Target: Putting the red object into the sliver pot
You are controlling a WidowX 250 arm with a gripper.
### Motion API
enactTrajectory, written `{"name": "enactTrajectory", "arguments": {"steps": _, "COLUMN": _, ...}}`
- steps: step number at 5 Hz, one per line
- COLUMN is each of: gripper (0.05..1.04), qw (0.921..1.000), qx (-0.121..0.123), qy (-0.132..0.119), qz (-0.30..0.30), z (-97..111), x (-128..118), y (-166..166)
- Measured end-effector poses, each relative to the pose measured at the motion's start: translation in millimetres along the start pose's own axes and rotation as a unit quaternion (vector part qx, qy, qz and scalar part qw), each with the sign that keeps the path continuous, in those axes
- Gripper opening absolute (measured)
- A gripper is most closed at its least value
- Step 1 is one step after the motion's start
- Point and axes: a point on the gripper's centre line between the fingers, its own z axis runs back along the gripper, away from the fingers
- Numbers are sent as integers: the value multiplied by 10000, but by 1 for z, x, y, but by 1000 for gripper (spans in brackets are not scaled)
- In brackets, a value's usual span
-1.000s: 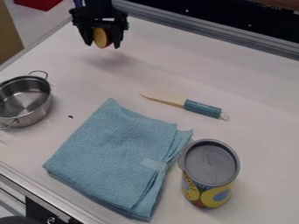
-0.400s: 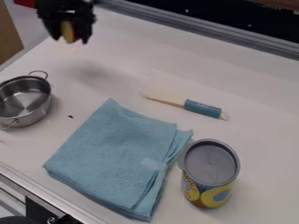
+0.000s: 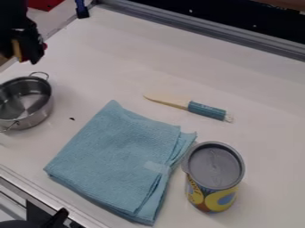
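1. Gripper [image 3: 22,60]: located at the upper left of the camera view, fingers pointing down. The fingers are closed on the red object [image 3: 18,51].
2. Red object: held between the fingers, outside the pot. A yellowish face shows between the fingers, with a small red portion at the right side of the gripper.
3. Silver pot [image 3: 37,116]: upright at the left edge of the view, partly cut off by it. The open top faces up. One loop handle projects from the far side, a second from the near side. In the view, the gripper appears just beyond the far handle; its height over the table [image 3: 179,67] cannot be told.
4. Blue cloth [image 3: 113,156]: folded in layers, flat on the table, to the right of the pot and apart from it.
5. Knife [image 3: 205,110]: lies beyond the cloth. The cream blade points left; the teal handle points right and slightly toward the camera.
6. Can [image 3: 211,198]: upright at the lower right, just beside the cloth's right edge. It carries a gray lid [image 3: 214,167] and a yellow and blue label.
7. Metal rail [image 3: 208,34]: runs along the far edge of the table.
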Motion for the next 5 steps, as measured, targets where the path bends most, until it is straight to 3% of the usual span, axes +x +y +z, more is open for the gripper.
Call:
{"name": "enactTrajectory", "arguments": {"steps": 2, "gripper": 863, "qw": 9939, "qx": -79, "qy": 414, "qz": -1015, "z": -10, "x": -39, "y": -5}}
{"name": "enactTrajectory", "arguments": {"steps": 3, "gripper": 920, "qw": 9931, "qx": -27, "qy": 428, "qz": -1088, "z": -14, "x": -42, "y": -8}}
{"name": "enactTrajectory", "arguments": {"steps": 4, "gripper": 1001, "qw": 9955, "qx": 144, "qy": 523, "qz": -773, "z": -12, "x": -39, "y": -6}}
{"name": "enactTrajectory", "arguments": {"steps": 5, "gripper": 999, "qw": 9965, "qx": 174, "qy": 564, "qz": -586, "z": -12, "x": -36, "y": -11}}
